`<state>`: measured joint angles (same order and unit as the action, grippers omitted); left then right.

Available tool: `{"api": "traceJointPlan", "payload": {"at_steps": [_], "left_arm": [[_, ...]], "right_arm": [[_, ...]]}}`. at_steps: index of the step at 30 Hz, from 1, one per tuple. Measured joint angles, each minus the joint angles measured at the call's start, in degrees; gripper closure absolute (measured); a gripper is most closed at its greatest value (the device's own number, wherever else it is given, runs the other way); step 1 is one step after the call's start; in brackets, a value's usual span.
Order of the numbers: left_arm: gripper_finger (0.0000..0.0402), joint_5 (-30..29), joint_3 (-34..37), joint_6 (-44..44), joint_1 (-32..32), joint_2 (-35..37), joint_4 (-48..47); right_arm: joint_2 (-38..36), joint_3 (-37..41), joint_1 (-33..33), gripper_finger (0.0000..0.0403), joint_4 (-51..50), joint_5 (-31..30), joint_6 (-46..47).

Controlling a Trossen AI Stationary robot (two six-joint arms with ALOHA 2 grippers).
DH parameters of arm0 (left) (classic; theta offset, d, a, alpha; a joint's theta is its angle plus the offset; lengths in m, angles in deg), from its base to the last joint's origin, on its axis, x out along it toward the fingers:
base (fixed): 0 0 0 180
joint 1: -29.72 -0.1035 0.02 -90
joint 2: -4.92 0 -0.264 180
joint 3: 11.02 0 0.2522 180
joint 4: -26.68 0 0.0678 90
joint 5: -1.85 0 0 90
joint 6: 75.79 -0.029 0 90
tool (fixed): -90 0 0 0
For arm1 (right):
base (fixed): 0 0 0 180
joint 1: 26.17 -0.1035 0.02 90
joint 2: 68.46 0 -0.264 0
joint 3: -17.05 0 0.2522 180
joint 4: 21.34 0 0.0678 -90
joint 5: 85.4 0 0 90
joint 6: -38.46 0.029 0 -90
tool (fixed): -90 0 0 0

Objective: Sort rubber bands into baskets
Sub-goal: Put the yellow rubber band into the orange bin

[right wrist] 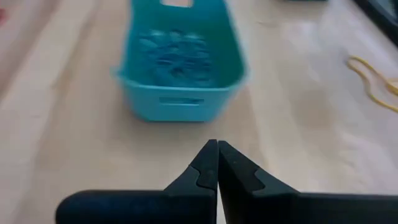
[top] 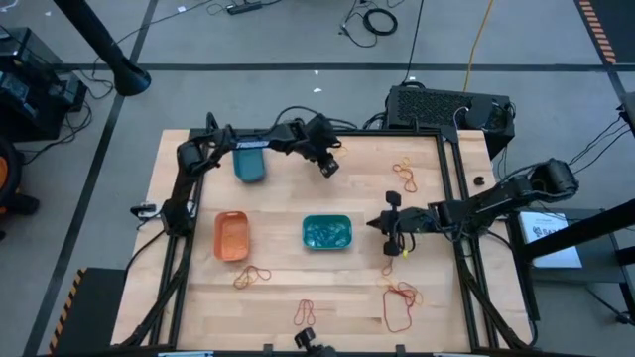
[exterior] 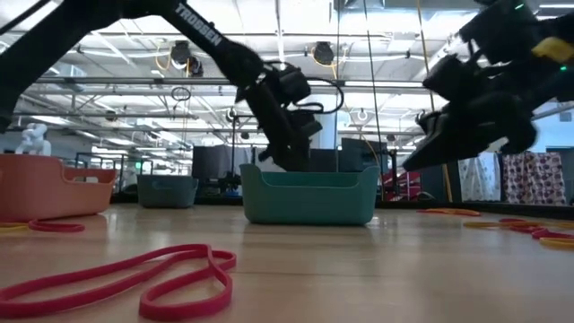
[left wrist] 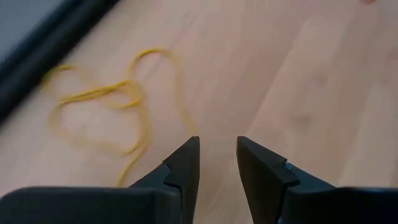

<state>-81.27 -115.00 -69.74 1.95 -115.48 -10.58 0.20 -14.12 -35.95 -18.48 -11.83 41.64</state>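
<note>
Blue-green elastic loops are already lying in the shallow teal-green plastic basket (top: 326, 232), though seemingly none in the orange basket (top: 231, 236), while red and yellow rubber bands (top: 400, 302) are waiting loose on the wooden table (top: 278, 203) as the empty, half-open left gripper (top: 328, 165) and the closed, empty right gripper (top: 380, 224) are hovering.

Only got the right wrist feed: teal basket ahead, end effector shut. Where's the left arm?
Observer: The left end effector is at the table's far side, near the blue basket, open and empty.
Operator: Anything close for it to pick?
Observer: A yellow rubber band lies on the wood just ahead of its fingers.
Operator: Orange basket?
Observer: The orange basket sits on the left arm's side of the teal basket, apart from it.
</note>
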Motion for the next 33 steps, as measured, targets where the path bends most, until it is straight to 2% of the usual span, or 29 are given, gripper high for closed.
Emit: {"api": "traceJointPlan", "payload": {"at_steps": [4,9,11,15,19,22,26,30,33], "left_arm": [[0.0290,-5.60,-5.86,-6.08,-1.05,-0.41,-8.89],[0.0290,-4.32,-6.14,-8.45,-3.07,-2.10,-11.11],[0.0290,-3.87,-6.07,-8.53,-4.02,-4.04,-14.94],[0.0290,-3.35,-5.97,-8.15,-6.14,-4.81,-19.58],[0.0290,-2.85,-6.06,-7.66,-6.72,-2.07,-21.92],[0.0290,-2.76,-6.03,-7.59,-6.15,0.71,-22.35],[0.0290,-2.90,-3.55,-8.36,-5.04,5.32,-21.32],[0.0290,-3.55,2.66,-8.15,-4.64,11.12,-20.46],[0.0290,-4.09,8.84,-9.35,-4.27,16.59,-14.91]], "right_arm": [[0.00,0.00,3.56,0.0403,-0.02,0.08,0.11],[0.00,0.00,6.59,0.0403,0.67,0.24,-0.30],[0.02,0.02,8.02,0.0403,1.67,0.26,-1.16],[0.02,-0.82,15.08,0.0403,5.35,0.99,-5.67],[1.38,-6.43,27.06,0.0403,3.98,12.13,-10.93],[6.39,-12.42,35.40,0.0403,0.93,21.13,-13.03],[18.73,-22.79,42.58,0.0403,-5.23,28.56,-15.38],[31.86,-35.40,45.82,0.0403,-14.56,30.21,-17.80],[38.55,-42.24,46.87,0.0403,-18.93,30.30,-19.19]]}}
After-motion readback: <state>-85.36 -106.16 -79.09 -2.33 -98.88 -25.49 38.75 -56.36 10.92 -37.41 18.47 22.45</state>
